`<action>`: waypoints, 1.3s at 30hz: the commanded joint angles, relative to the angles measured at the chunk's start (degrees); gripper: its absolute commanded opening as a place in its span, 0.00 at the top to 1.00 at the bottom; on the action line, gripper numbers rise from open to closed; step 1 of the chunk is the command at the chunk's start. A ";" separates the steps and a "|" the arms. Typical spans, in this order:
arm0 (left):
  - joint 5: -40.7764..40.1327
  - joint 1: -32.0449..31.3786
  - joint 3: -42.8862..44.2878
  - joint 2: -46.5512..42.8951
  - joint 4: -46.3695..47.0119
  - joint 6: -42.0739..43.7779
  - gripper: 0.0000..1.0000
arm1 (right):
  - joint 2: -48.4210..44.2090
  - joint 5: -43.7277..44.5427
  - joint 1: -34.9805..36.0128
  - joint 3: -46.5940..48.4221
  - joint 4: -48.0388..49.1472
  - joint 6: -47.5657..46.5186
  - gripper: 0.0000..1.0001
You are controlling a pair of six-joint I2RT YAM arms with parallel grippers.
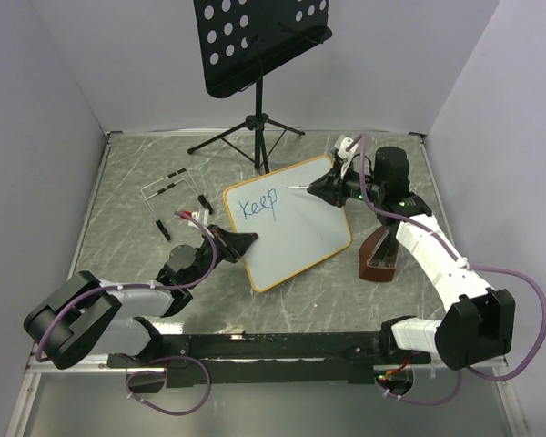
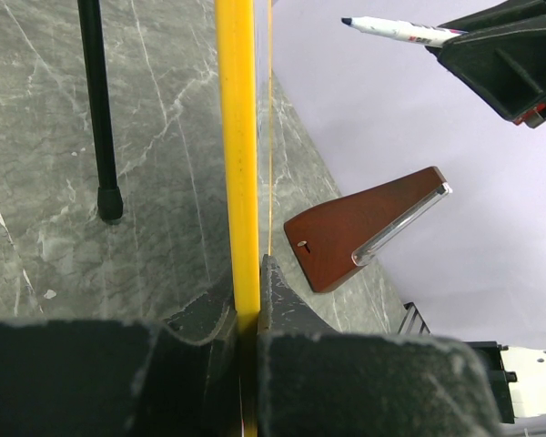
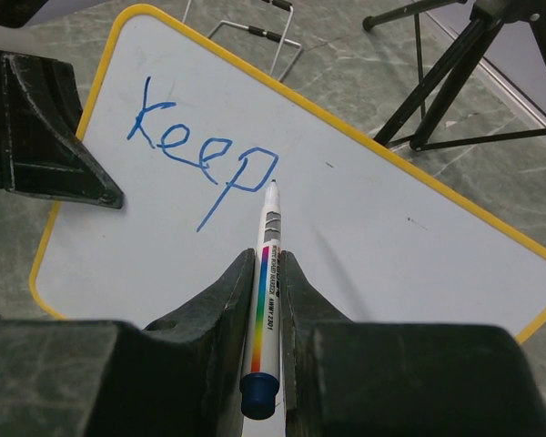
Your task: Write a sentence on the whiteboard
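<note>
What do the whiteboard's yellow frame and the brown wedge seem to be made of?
The whiteboard's thin yellow frame looks smooth and evenly coloured: painted wood or plastic, unclear which. The reddish-brown wedge looks like varnished wood, by its sheen, with a clear plastic-looking edge.

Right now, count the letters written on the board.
4, in one row on the board's upper left: K, e, e, then p beside the marker tip. None looks hidden.
</note>
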 commanded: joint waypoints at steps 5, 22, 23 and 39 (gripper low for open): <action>2.17 -0.14 0.82 -0.43 0.95 3.53 0.99 | 2.25 5.77 0.72 -0.36 3.85 0.15 1.00; 2.44 -0.05 0.74 0.36 2.09 3.44 0.99 | 7.17 7.44 0.90 1.67 4.82 1.82 1.00; 2.44 -0.05 0.82 0.36 2.09 3.44 0.99 | 7.27 7.44 0.90 1.84 4.82 1.90 1.00; 2.61 -0.05 1.09 0.44 1.74 3.71 0.99 | 7.27 3.84 2.13 1.23 5.17 2.26 1.00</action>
